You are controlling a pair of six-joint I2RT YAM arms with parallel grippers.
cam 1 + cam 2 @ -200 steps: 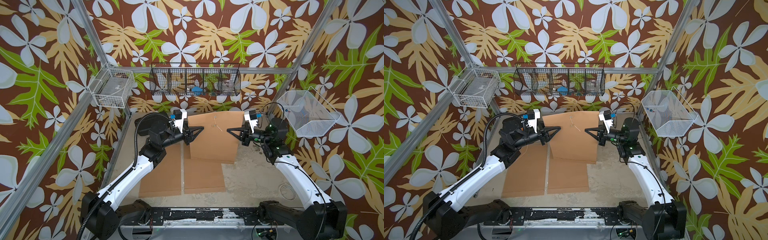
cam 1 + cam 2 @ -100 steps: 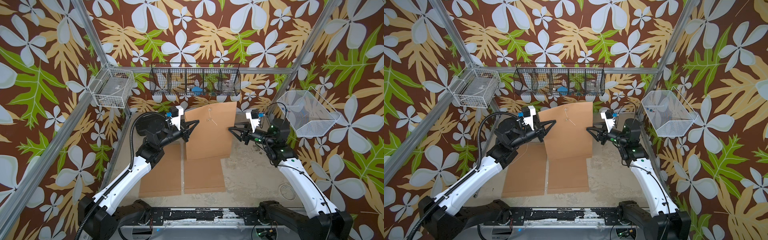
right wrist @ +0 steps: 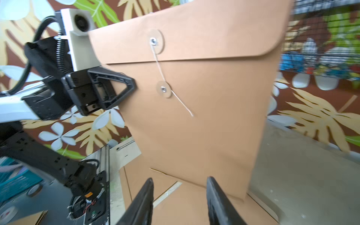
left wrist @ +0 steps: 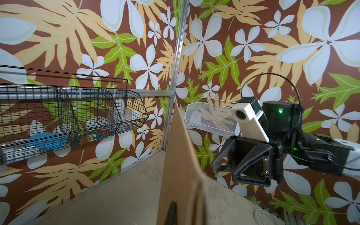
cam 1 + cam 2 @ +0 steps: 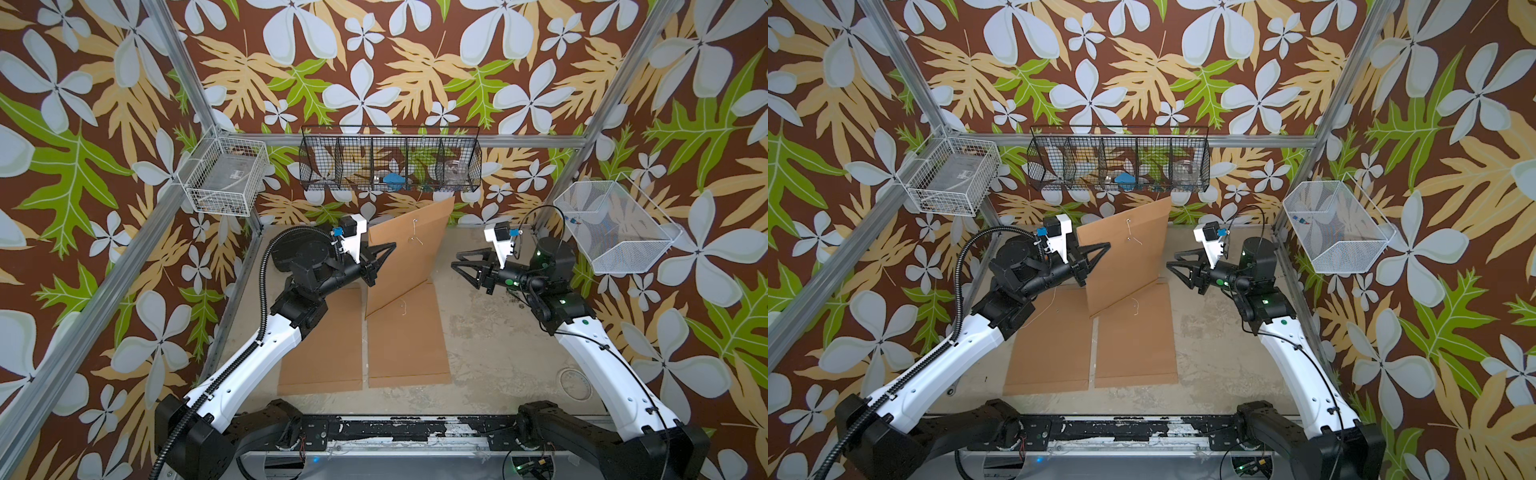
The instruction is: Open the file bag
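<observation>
The file bag (image 5: 415,249) (image 5: 1129,253) is a brown paper envelope standing on edge over the table's middle, its flap (image 3: 194,33) folded down. A thin string (image 3: 158,64) runs from the flap's button (image 3: 154,41) to the lower button (image 3: 163,89), and a loose end trails past it. My left gripper (image 5: 390,247) (image 5: 1106,247) (image 3: 132,85) is shut on the bag's left edge. One dark finger (image 4: 172,213) lies against the paper. My right gripper (image 5: 462,268) (image 5: 1177,268) (image 3: 180,184) is open, off to the bag's right and touching nothing.
Two more brown envelopes (image 5: 320,340) (image 5: 409,336) lie flat on the table under the held bag. A black wire basket (image 5: 390,162) hangs on the back wall. A white wire basket (image 5: 224,178) hangs at the left and a white mesh basket (image 5: 615,224) at the right.
My right gripper let go of the bag's right edge and opened. My left gripper closed on the left edge, and the bag swung up and round towards the back.
</observation>
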